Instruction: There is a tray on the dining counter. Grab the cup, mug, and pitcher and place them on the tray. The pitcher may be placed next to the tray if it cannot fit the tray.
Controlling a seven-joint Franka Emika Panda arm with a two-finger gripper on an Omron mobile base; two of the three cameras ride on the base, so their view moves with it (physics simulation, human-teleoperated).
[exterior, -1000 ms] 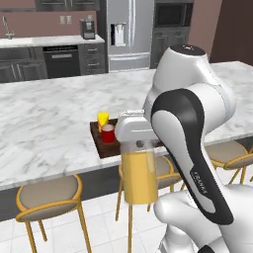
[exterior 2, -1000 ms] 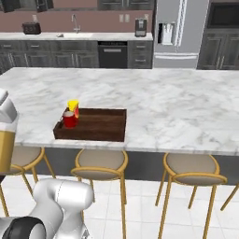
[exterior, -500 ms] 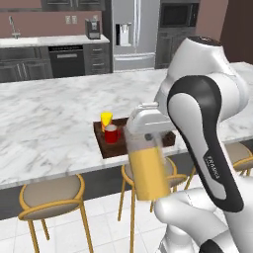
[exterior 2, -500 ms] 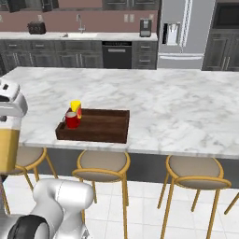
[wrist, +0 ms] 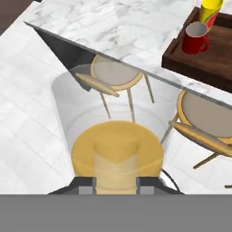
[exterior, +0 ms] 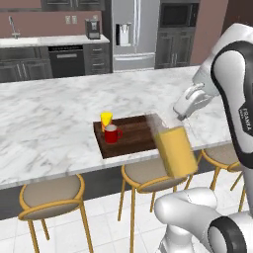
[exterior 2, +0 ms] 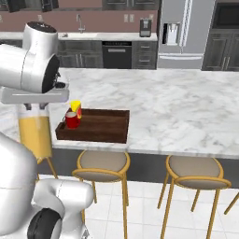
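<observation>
The white arm rose beside the base and bent over at the top, its hand pointing down and clamped on the handle of the pitcher. In the left base view the pitcher hung tilted, its amber body leaning out in front of the bench edge; in the right base view it hung nearly upright below the hand, out over the floor and short of the bench. The hand view looked straight down into the glass — the clear wall ringed the amber fill, and the 2 dark fingertips sat at the handle on either side.

Below the pitcher lay pale floor tiles and a row of stools with tan seats and yellow legs, tucked under the overhanging edge.

The bench was a long white marble slab with grey veins. Near its front edge stood the tray, dark brown wood with low sides. The mug, red with its handle turned sideways, stood inside the tray at one end, and the cup, yellow, stood just behind it — whether the 2 touched could not be told. The rest of the tray was bare.

Further back ran a dark cabinet run with a marble worktop, a sink tap, a coffee machine, a dishwasher front and a steel fridge against a dusky pink wall.
</observation>
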